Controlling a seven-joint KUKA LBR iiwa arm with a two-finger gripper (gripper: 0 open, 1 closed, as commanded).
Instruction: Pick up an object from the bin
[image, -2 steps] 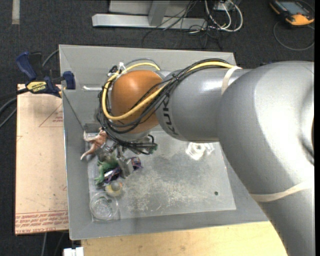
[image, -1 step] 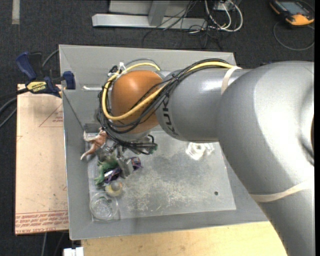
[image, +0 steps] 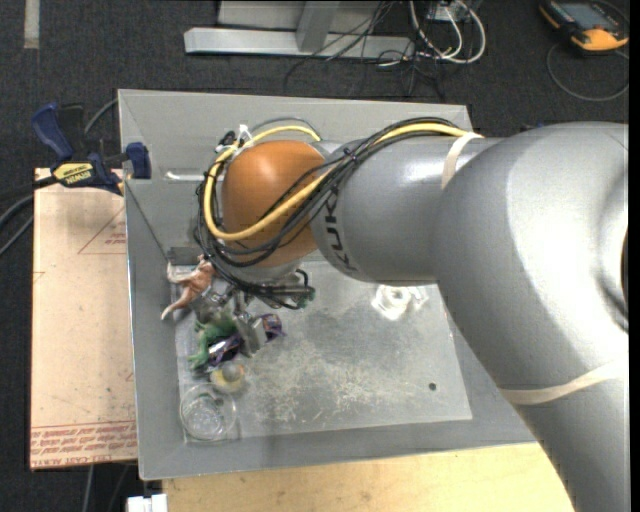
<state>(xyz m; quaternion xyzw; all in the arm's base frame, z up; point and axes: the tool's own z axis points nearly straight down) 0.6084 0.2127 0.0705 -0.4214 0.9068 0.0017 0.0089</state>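
KUKA arm is reaching in from the right, its orange cover (image: 268, 205) and yellow and black cables (image: 222, 232) hanging over the left half of the bin (image: 360, 390). End effector (image: 243, 308) is sitting low beneath the cover, over the heap by the left wall. Spread or pressed together: cannot tell, the cover is hiding most of it. Nearest things: tan toy figure (image: 188, 290) lying just left of it, green and purple piece (image: 218, 345) lying just below it, small purple bit (image: 270, 326) just to its right. Clear cup (image: 207, 415) is resting near the front left corner. White piece (image: 398, 301) is lying well apart, near the bin's right side
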